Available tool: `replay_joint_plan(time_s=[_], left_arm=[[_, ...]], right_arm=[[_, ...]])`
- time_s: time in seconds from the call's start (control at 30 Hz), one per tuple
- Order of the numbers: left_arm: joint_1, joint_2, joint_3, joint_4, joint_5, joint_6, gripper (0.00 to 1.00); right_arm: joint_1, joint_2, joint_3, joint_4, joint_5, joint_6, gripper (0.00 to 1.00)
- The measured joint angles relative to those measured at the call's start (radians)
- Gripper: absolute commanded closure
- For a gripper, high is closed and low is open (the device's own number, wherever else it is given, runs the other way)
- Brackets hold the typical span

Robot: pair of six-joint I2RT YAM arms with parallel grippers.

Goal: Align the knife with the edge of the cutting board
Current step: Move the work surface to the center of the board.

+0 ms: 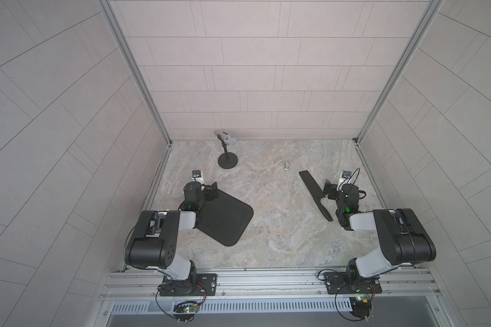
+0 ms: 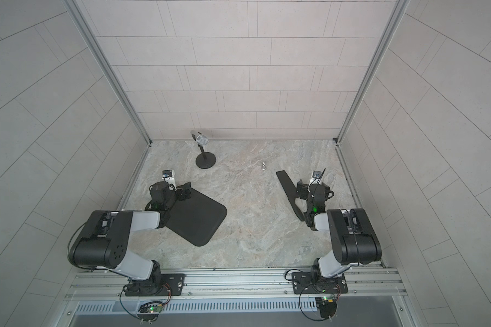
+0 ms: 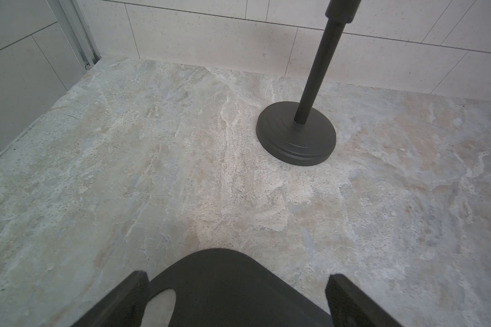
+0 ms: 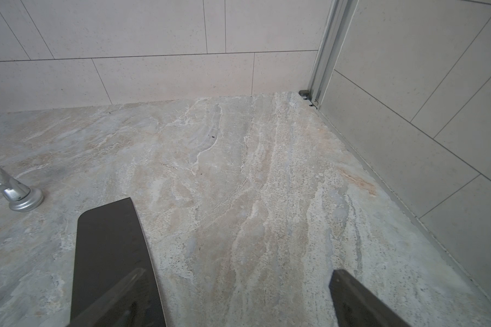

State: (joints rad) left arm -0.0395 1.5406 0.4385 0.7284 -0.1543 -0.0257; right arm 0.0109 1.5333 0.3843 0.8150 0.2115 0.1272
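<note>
1. Currently the cutting board point(image 1: 230, 220) lies flat on the left side of the stone table point(image 1: 272, 232), turned at a slant to the table's edges. Both top views show it so point(image 2: 199, 220).
2. Its end with the oval hole sits under the left gripper point(image 1: 213, 192). In the left wrist view the two fingers point(image 3: 128, 294) stand wide apart above that end and clamp nothing. Whether they touch the board, I cannot tell.
3. The knife point(image 1: 309, 184) lies flat on the right side, well apart from the board. It is slanted, with its squared tip toward the back wall and its handle toward the robot's base.
4. The right gripper point(image 1: 328, 190) sits just beside the knife's middle, on the side away from the board. Its jaws are spread wide and hold nothing. In the right wrist view one finger point(image 4: 116, 294) hangs blurred over the knife point(image 4: 108, 240), and the other hangs over bare table.
5. A microphone point(image 1: 228, 139) on a round-footed stand point(image 1: 227, 162) is near the back wall. A small silver fitting point(image 1: 286, 166) sits near the knife's tip.
</note>
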Motion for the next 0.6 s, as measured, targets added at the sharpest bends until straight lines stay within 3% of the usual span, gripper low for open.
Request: replay_joint_plan(time_s=[0.43,0.6], left_arm=[[0.0,0.0,0.0,-0.002,-0.003,0.0,0.0],[0.0,-0.029,0.057,-0.111,-0.024,-0.003,0.0]], right_arm=[[0.0,0.0,0.0,0.0,0.0,0.0,0.0],[0.0,-0.018,0.003,-0.026,-0.001,-0.002,0.0]])
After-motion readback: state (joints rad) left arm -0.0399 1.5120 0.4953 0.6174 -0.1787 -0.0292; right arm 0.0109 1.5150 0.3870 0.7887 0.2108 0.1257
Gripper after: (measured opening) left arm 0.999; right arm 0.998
